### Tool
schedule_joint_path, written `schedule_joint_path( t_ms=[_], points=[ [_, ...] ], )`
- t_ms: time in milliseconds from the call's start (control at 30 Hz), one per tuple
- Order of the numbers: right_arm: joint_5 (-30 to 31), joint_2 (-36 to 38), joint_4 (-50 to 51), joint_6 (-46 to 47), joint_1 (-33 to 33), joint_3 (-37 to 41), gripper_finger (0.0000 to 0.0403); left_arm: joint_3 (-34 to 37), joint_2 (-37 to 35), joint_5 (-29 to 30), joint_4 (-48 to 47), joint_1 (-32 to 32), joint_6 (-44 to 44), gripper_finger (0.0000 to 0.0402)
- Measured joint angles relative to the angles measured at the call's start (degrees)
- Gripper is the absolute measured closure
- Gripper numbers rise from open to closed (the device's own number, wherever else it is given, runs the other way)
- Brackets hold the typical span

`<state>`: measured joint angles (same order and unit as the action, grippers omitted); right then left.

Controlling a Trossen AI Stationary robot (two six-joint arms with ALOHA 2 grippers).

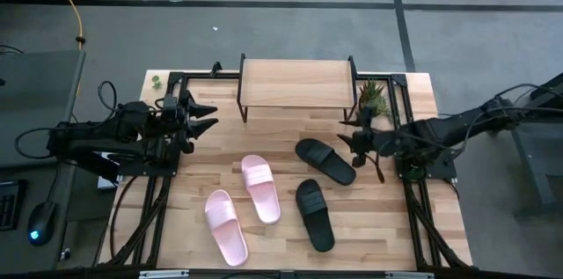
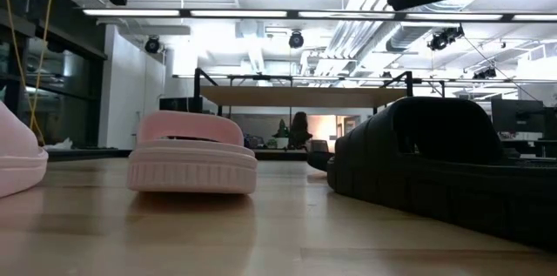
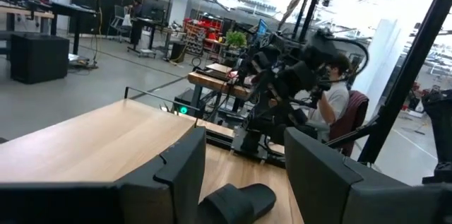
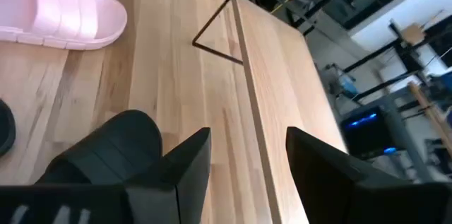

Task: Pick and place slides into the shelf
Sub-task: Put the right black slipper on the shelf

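The shelf (image 1: pixel 299 84) stands on thin black legs at the table's far middle; its light wood top (image 3: pixel 92 139) fills the lower left of the left wrist view. Two pink slides (image 1: pixel 260 187) (image 1: pixel 226 226) and two black slides (image 1: pixel 324 160) (image 1: pixel 315 215) lie soles down on the tabletop. My left gripper (image 1: pixel 211 116) is open, raised left of the shelf. My right gripper (image 1: pixel 347 143) is open, hovering just right of the far black slide (image 4: pixel 113 146), which shows beside its fingers. Both grippers sit high above the slides in the low view.
A small potted plant (image 1: pixel 374 99) stands right of the shelf, close to my right arm. Black frame rails (image 1: pixel 141 191) (image 1: pixel 431 209) run along both table sides. A person (image 3: pixel 339 104) sits beyond the table. Bare wood lies between the shelf and the slides.
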<state>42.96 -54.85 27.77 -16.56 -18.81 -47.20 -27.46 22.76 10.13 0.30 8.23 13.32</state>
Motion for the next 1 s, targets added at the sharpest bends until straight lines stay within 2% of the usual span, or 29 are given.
schedule_joint_path(
  t_ms=[200,400,700,1000],
  points=[
    [4.2,-2.7,3.9,1.3,-5.8,0.0,0.0226,0.0,0.0,0.0,-0.1,0.0,0.0,0.0227],
    [4.5,-5.6,6.5,3.7,-9.1,0.0,0.0217,0.0,0.0,0.0,-0.1,0.0,0.0,0.0227],
    [5.7,-10.1,9.4,7.5,-9.2,0.0,0.0177,0.0,0.0,3.0,0.0,0.0,0.0,0.0227],
    [3.6,-14.4,10.6,19.3,-9.6,3.4,0.0176,0.0,-0.1,3.0,0.1,0.0,0.0,0.0227]
  ],
)
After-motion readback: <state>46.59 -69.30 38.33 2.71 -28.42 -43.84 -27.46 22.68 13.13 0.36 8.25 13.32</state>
